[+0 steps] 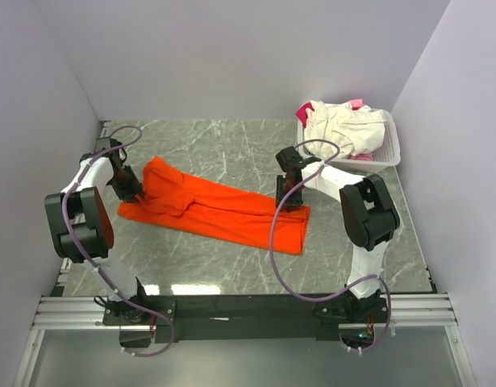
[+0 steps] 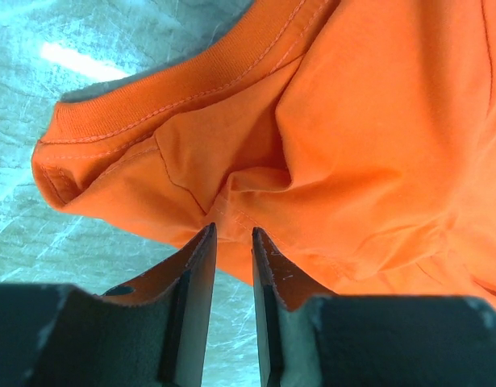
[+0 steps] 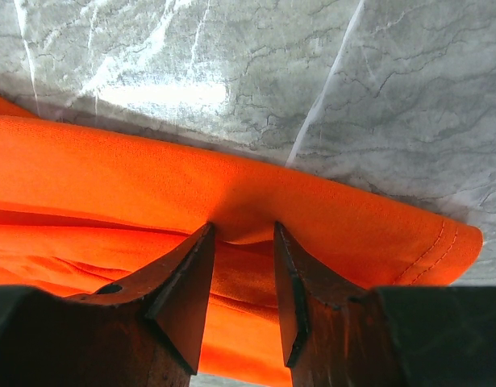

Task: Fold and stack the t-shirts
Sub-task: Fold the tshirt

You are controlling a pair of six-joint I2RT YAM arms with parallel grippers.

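Orange t-shirt (image 1: 223, 211) lies as a long strip on table (image 1: 231, 153). Left fingers (image 2: 201, 258) are parted over cloth just below collar (image 2: 167, 89). Right fingers (image 3: 197, 262) are parted at the opposite end's edge.

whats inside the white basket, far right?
A crumpled cream-white t-shirt is heaped above the rim of the basket, with a bit of pink cloth showing behind it. Anything under the heap, and the basket floor, is covered.

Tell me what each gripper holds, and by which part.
Neither holds anything; both are part open at the orange t-shirt: the left gripper over a fold of cloth just below the collar, the right gripper at a folded edge near a hemmed corner.
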